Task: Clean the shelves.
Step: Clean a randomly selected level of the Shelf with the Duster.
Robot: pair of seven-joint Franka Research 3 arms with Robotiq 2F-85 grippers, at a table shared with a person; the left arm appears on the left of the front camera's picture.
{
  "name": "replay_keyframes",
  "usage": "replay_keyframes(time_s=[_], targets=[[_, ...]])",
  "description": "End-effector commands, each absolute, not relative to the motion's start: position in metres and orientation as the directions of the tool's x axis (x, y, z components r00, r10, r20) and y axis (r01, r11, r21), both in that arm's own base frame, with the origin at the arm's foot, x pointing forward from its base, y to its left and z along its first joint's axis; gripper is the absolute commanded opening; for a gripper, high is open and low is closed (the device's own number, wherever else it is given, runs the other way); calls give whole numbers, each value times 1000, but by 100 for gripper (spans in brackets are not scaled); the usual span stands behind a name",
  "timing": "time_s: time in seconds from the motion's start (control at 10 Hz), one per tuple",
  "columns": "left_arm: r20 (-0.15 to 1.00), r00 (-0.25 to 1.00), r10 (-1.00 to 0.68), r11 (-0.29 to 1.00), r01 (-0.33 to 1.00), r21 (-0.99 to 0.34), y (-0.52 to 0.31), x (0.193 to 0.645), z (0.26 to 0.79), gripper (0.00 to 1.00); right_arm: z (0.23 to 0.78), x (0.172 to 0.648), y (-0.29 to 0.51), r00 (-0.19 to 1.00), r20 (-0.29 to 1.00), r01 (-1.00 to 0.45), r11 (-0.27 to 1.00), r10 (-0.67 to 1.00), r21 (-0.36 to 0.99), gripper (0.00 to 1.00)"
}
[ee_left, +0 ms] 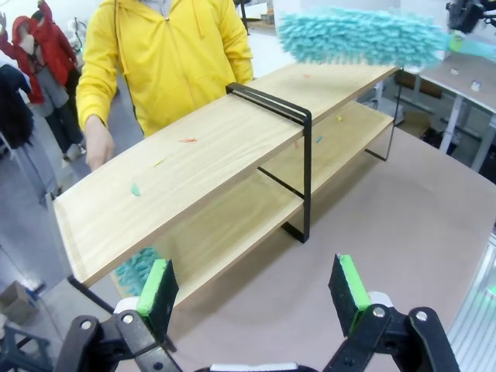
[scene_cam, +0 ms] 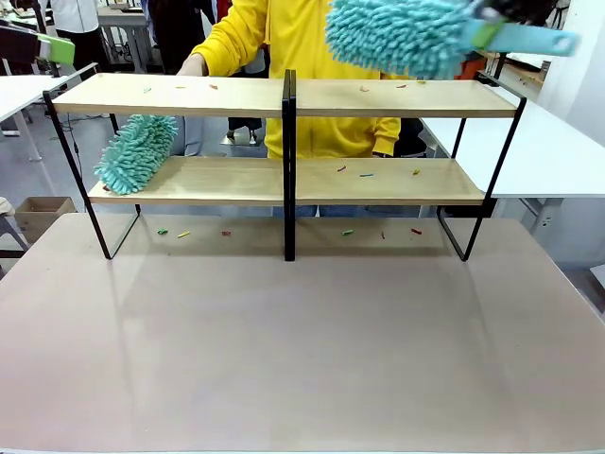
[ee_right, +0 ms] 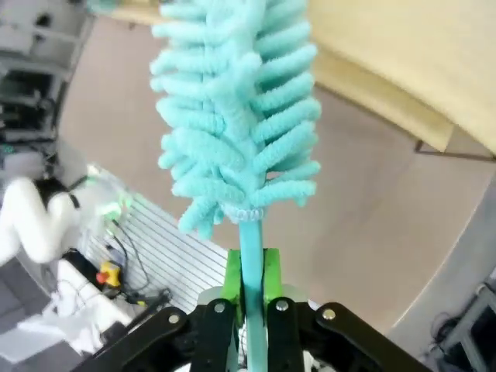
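The shelves [scene_cam: 284,180] stand on the table, two light-wood boards in a black frame [ee_left: 194,155]. Small coloured scraps [scene_cam: 364,173] dot both boards. My right gripper [scene_cam: 487,33] is shut on the handle of a teal fluffy duster [scene_cam: 397,33], holding it just above the right end of the top board. In the right wrist view the duster [ee_right: 236,116] rises from the closed right gripper [ee_right: 249,279]. A second teal duster [scene_cam: 137,151] leans on the lower board's left end. My left gripper [ee_left: 254,291] is open and empty, above and short of that end; its green pad [scene_cam: 57,47] shows at far left.
A person in a yellow hoodie [scene_cam: 284,38] stands behind the shelves, one hand [scene_cam: 194,66] by the top board's back left. More scraps [scene_cam: 227,232] lie on the table [scene_cam: 302,359] under the shelves. White tables [scene_cam: 558,151] flank both sides.
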State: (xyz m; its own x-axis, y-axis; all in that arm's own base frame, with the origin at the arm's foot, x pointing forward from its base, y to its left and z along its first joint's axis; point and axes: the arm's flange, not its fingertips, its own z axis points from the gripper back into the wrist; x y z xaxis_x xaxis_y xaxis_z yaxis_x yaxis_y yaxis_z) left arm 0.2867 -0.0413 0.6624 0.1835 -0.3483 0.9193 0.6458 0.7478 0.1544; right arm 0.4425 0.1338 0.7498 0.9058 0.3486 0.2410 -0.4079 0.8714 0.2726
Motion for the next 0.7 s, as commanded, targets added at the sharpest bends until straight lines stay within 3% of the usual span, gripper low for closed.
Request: replay_keyframes(time_s=[0.0, 0.2, 0.6], targets=[[919, 189, -345, 752, 641, 150, -43, 286, 662, 100, 763, 488, 150, 937, 190, -336, 901, 292, 275, 12], [919, 189, -345, 752, 641, 150, -43, 286, 662, 100, 742, 508, 164, 959, 135, -278, 920, 250, 275, 12], [919, 189, -345, 752, 641, 150, -43, 286, 662, 100, 714, 502, 148, 991, 59, -128, 961, 117, 244, 12]])
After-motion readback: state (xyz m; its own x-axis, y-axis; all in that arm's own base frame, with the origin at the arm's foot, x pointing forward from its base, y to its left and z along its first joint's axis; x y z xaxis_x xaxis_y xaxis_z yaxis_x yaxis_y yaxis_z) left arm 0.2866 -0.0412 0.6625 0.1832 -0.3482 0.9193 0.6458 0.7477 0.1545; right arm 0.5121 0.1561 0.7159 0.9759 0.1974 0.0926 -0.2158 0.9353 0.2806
